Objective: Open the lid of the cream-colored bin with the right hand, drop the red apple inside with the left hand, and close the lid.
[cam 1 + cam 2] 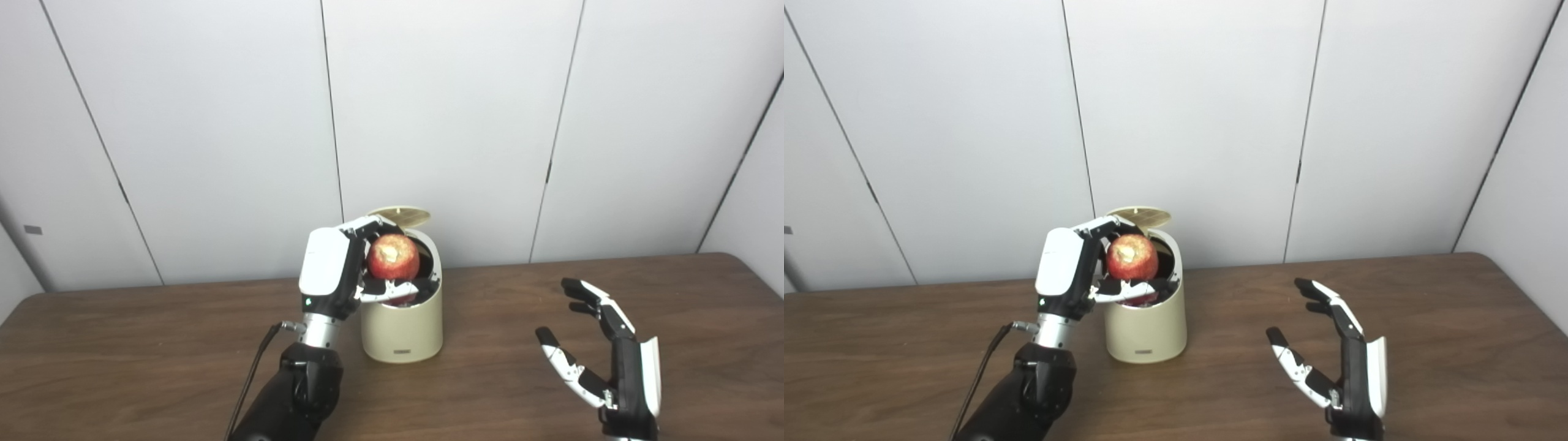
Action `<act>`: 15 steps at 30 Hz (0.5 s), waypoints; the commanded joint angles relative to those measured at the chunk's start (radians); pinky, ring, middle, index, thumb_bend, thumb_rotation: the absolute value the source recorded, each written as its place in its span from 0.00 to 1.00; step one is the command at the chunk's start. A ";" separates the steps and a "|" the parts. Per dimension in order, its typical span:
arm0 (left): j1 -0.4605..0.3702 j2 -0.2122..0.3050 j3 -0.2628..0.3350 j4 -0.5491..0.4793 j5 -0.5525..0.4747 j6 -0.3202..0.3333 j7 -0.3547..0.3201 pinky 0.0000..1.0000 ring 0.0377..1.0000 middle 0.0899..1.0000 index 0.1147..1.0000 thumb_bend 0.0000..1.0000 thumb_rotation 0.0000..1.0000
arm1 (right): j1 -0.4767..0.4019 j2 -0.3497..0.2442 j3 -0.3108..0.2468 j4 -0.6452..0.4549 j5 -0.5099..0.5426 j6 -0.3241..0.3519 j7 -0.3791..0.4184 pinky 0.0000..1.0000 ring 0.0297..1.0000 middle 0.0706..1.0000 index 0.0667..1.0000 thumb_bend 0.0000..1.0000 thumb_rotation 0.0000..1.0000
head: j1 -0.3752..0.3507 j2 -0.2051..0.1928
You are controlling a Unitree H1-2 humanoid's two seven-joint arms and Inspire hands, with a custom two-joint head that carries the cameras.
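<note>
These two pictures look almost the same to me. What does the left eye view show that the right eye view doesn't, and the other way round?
Only the left eye view shows a small grey tag whole on the wall at far left; the right eye view cuts it off at the picture's edge.

Only the right eye view shows more of the table's right edge, where it runs forward.

Both show the left hand holding the red apple over the cream-colored bin, its lid raised, and the right hand open, apart from the bin.
</note>
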 commanded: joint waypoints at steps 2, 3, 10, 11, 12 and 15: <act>-0.028 0.009 -0.001 -0.042 -0.013 0.010 -0.023 0.44 0.51 0.54 0.51 1.00 0.19 | 0.022 -0.005 -0.007 0.050 -0.013 -0.036 -0.005 0.65 0.72 0.72 0.70 0.27 0.28 | -0.001 0.002; -0.026 0.010 -0.001 -0.047 -0.015 0.013 -0.028 0.45 0.52 0.55 0.52 1.00 0.20 | 0.022 -0.005 -0.006 0.051 -0.011 -0.036 -0.005 0.66 0.72 0.72 0.70 0.28 0.29 | -0.001 0.002; -0.022 0.014 -0.005 -0.066 -0.017 0.030 -0.055 0.50 0.59 0.62 0.59 1.00 0.24 | 0.020 -0.007 0.000 0.051 -0.008 -0.036 -0.009 0.66 0.72 0.72 0.70 0.27 0.26 | -0.003 0.002; -0.022 0.014 -0.005 -0.068 -0.018 0.029 -0.057 0.50 0.59 0.62 0.59 1.00 0.24 | 0.020 -0.006 0.000 0.052 -0.008 -0.036 -0.007 0.66 0.72 0.72 0.71 0.27 0.26 | -0.004 0.002; -0.022 0.015 -0.004 -0.069 -0.019 0.029 -0.059 0.50 0.60 0.63 0.60 1.00 0.24 | 0.020 -0.005 -0.001 0.052 -0.010 -0.036 -0.006 0.66 0.73 0.72 0.71 0.27 0.26 | -0.005 0.002; -0.020 0.015 -0.003 -0.074 -0.022 0.030 -0.068 0.51 0.61 0.64 0.61 1.00 0.24 | 0.016 -0.014 0.006 0.066 -0.017 -0.036 -0.023 0.67 0.73 0.72 0.71 0.27 0.24 | -0.006 0.003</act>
